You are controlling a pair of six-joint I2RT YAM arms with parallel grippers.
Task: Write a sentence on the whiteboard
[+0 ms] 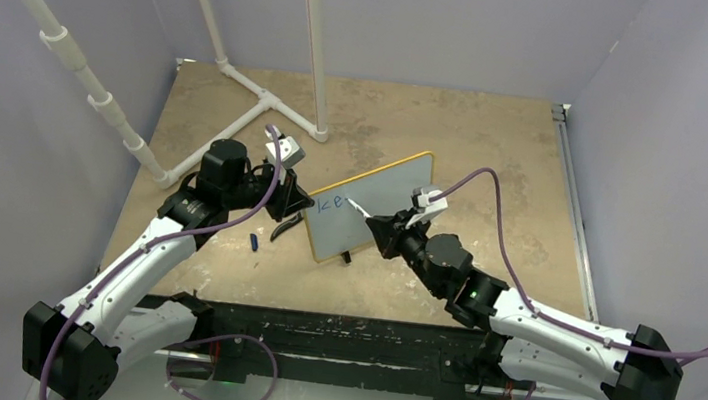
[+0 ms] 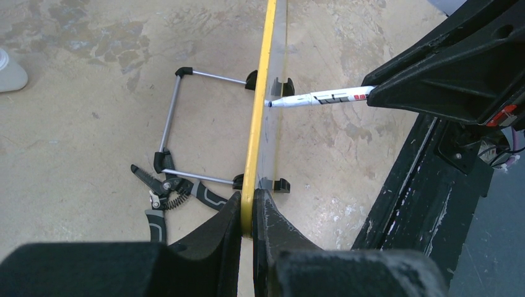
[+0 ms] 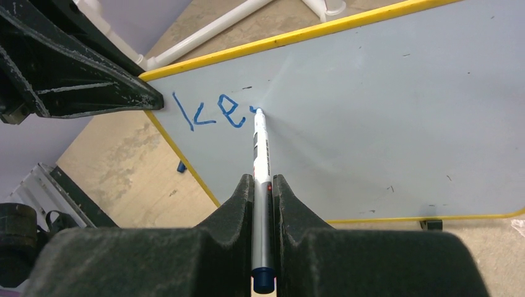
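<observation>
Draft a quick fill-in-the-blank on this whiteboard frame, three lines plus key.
1. The left end effector is shut on the whiteboard's ____ frame.
2. The right end effector is shut on a marker whose ink is ____.
3. The sentence on the board so far reads only ____.

Missing words: yellow; blue; ke

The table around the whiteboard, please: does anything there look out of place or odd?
Yes. A pair of spring pliers lies beside the whiteboard's wire stand, unrelated to writing, and a small blue cap lies loose on the table nearby.
</observation>
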